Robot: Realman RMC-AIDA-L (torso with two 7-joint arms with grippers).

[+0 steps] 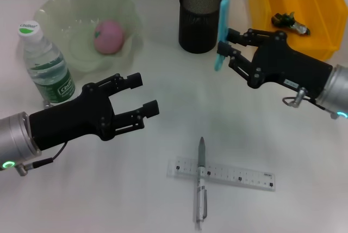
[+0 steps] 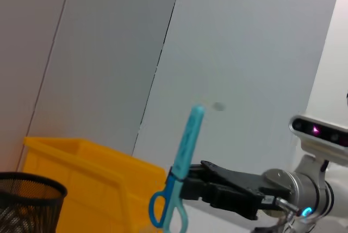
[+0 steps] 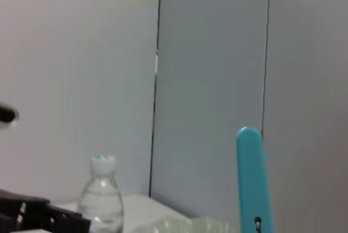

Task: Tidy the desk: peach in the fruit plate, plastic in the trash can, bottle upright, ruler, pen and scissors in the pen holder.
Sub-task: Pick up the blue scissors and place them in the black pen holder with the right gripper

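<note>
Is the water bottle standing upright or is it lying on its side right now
Upright. The water bottle stands on its base beside the fruit plate, white cap on top; the right wrist view also shows it vertical.

My head looks steeply down on the white desk (image 1: pixel 163 108). Both wrist cameras face sideways, sharing the upright teal-handled scissors (image 2: pixel 182 176) at one o'clock.

The scissors (image 1: pixel 222 34) are turquoise blue, the pen holder (image 1: pixel 200 19) is black mesh, the trash can (image 1: pixel 299 7) is bright yellow, the peach (image 1: pixel 109 36) is pink in a pale green fruit plate (image 1: pixel 60 12), the bottle (image 1: pixel 45 64) is clear with a green-and-white label and white cap, the ruler (image 1: pixel 221 174) is transparent with black marks, and the pen (image 1: pixel 200 186) is silver-grey.
</note>
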